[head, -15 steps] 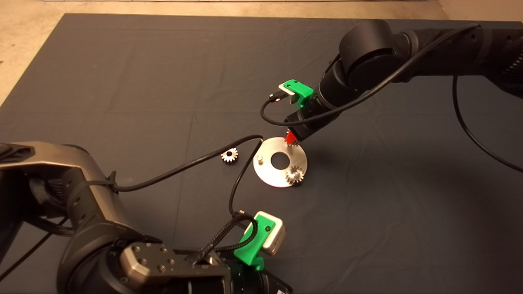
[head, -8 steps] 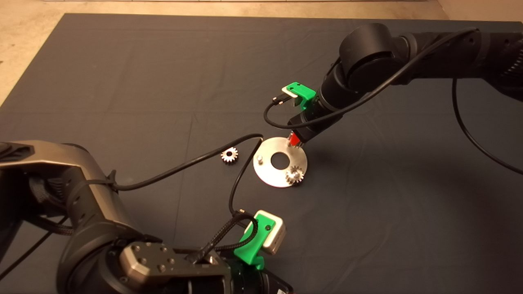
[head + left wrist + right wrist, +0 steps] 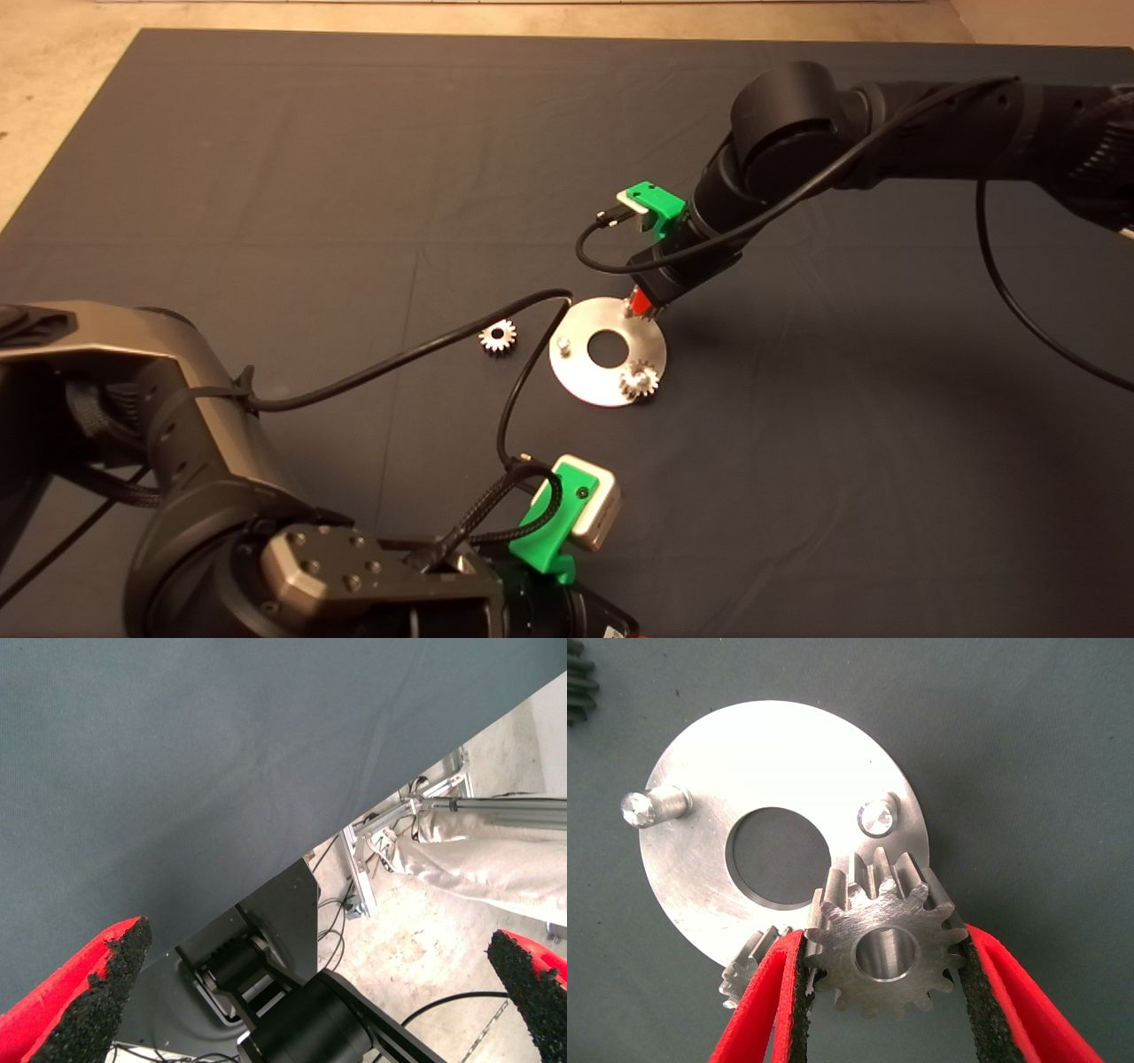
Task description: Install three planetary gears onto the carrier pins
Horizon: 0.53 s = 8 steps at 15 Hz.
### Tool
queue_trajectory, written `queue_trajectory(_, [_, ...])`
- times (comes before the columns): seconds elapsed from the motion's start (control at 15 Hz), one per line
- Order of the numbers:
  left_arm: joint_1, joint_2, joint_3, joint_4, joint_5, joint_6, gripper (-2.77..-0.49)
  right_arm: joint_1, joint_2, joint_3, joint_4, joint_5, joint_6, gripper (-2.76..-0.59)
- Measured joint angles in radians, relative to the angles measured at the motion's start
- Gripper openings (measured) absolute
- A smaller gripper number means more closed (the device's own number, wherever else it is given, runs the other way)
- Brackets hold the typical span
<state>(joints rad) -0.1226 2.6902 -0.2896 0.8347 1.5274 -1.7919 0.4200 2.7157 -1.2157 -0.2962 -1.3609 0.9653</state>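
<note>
Red fingers of the right gripper (image 3: 881,992) clamp a planetary gear (image 3: 883,943) above the disc (image 3: 780,788), its bore short of the nearest bare pin (image 3: 877,815). Lowered off-centre, it could jam or tip. Another gear (image 3: 497,336) lies on the mat; the left gripper (image 3: 319,992) waits wide open.

Black arms (image 3: 930,133), green camera brackets (image 3: 654,206), red fingers (image 3: 757,1010), looping black cables (image 3: 416,354).
</note>
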Motion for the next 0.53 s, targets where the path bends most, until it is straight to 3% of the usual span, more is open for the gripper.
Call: queue_trajectory(0.53, [0.0, 0.0, 0.0, 0.0, 0.0, -0.001, -0.51, -0.002, 0.016, -0.008, -0.013, 0.001, -0.004, -2.37])
